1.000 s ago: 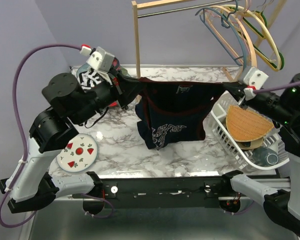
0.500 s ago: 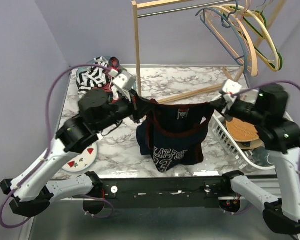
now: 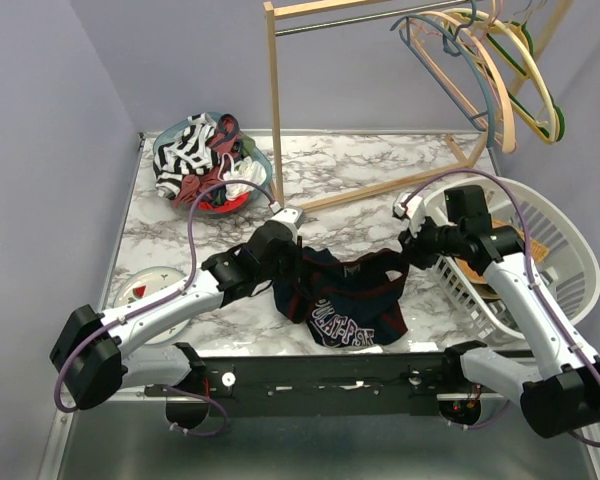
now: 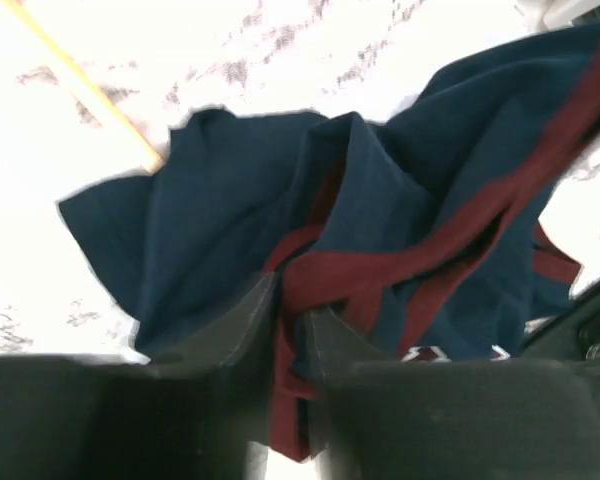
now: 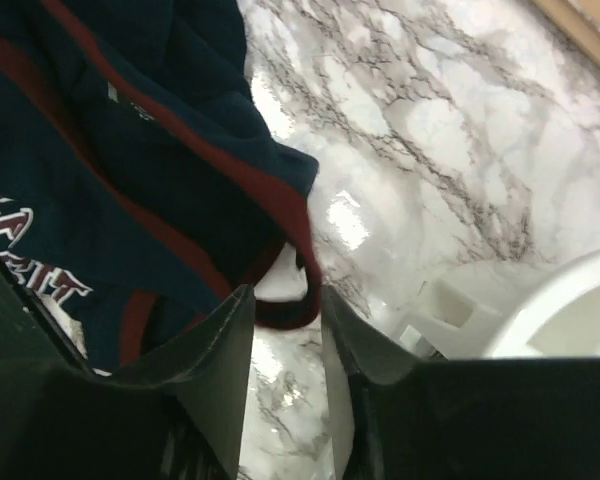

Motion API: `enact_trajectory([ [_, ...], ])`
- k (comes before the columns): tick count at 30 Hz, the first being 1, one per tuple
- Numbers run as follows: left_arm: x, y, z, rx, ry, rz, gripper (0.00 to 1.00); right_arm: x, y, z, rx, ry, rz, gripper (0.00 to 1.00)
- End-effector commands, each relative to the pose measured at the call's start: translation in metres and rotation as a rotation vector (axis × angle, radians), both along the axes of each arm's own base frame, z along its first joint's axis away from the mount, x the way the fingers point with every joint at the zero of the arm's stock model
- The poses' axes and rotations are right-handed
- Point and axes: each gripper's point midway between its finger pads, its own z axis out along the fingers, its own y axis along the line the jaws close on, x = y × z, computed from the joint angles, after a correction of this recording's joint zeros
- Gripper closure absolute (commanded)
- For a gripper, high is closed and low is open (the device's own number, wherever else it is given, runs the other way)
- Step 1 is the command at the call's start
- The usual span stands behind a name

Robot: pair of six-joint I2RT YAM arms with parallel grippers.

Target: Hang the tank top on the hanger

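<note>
- The marble table [image 3: 170, 225] fills most of the shot, with a wooden rack [image 3: 274, 100] standing at the back.
- A white basket [image 3: 458, 290] sits over on the right side.
- The tank top [image 3: 345, 300] is slumped in a crumpled heap on the table near the front edge, between the two arms, white lettering showing.
- The hanger [image 3: 488, 128], the grey-blue one, hangs up on the rack with the beige ones, well apart from the tank top.
- Left pincer [image 4: 285, 320] is opening, loosely around a strip of maroon trim.
- Right pincer [image 5: 280, 305] has a trim loop sitting between its fingers. There's some gap, so I honestly can't tell if it's pinching.
</note>
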Motion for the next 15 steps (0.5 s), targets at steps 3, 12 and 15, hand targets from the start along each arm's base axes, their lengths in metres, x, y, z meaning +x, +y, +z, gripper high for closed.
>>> enact_trajectory([
  [3, 0.015, 0.006, 0.073, -0.084, -0.175, 0.041, 0.24, 0.002, -0.001, 0.065, 0.037, -0.124, -0.017, 0.26],
  [12, -0.006, 0.03, 0.134, -0.106, -0.335, -0.047, 0.01, -0.028, -0.008, 0.13, 0.198, -0.218, -0.068, 0.1],
  [15, -0.008, 0.036, 0.143, -0.1, -0.372, -0.056, 0.01, -0.032, -0.017, 0.144, 0.232, -0.244, -0.113, 0.1],
])
